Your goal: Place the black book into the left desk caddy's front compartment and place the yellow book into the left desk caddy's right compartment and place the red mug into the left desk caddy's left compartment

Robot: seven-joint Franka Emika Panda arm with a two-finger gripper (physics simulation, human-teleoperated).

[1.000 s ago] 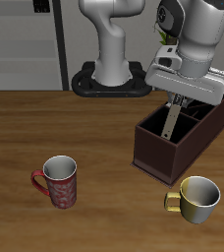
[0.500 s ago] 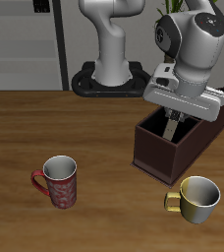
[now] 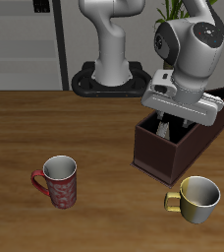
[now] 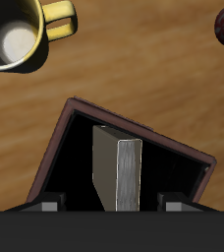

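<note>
Wrist view looks straight down from the gripper (image 4: 112, 205) into the left desk caddy (image 4: 60, 148), whose dark interior lies directly beneath it. Standing on edge inside, right below the gripper, is a thin book (image 4: 119, 172) showing a pale page edge; the fingertips sit well apart on either side of it and touch nothing, so the gripper is spread wide and empty. The front compartment holds the book. Beyond the caddy's corner a pale-yellow mug (image 4: 21, 34) stands on the tabletop (image 4: 143, 69). In the exterior view the gripper (image 3: 179, 120) hangs over the caddy's top, and the red mug (image 3: 59, 182) stands far off to one side, nearer the tabletop's front edge.
</note>
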